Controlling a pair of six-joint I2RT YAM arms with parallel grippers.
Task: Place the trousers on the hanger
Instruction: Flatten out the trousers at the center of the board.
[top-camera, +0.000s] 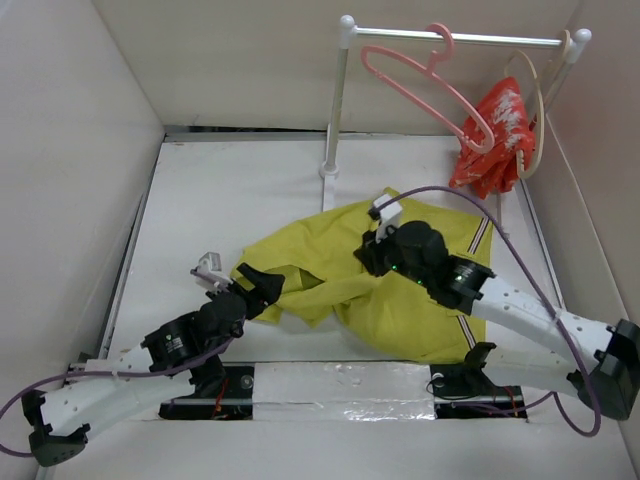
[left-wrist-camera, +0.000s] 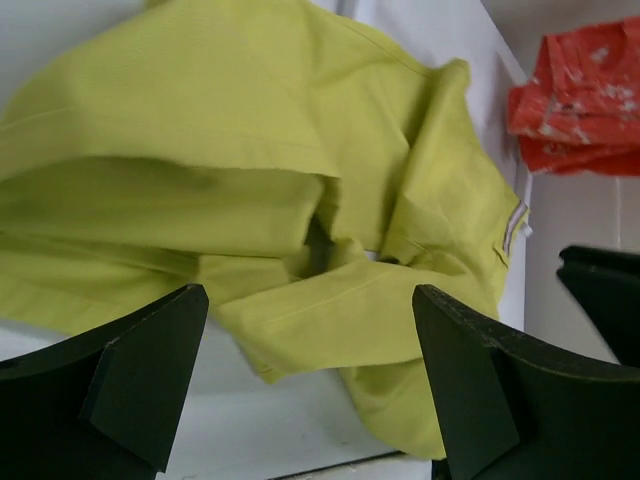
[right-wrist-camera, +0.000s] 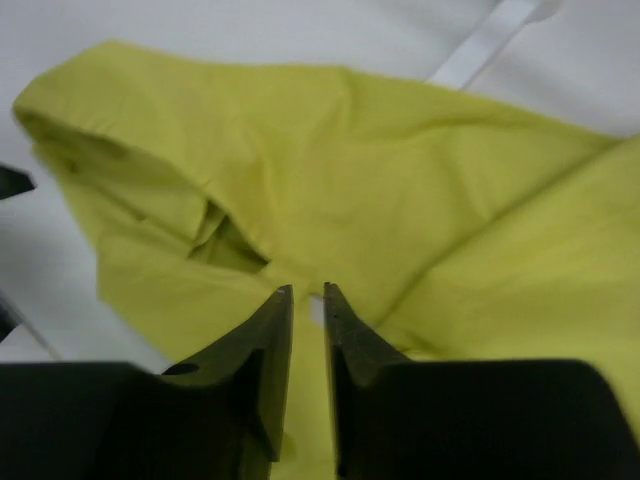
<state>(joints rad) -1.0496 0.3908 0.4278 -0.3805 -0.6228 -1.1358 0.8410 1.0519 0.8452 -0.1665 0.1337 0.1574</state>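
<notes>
Beneath the right gripper (top-camera: 368, 252), part of the trousers (top-camera: 400, 310) lies hidden.

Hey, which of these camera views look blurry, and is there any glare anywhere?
Top external: sharp, evenly lit, slight glare on the shiny tape strip. Left wrist: trousers fairly crisp, red garment softer. Right wrist: softest, the trousers and right pincer blurred.
</notes>
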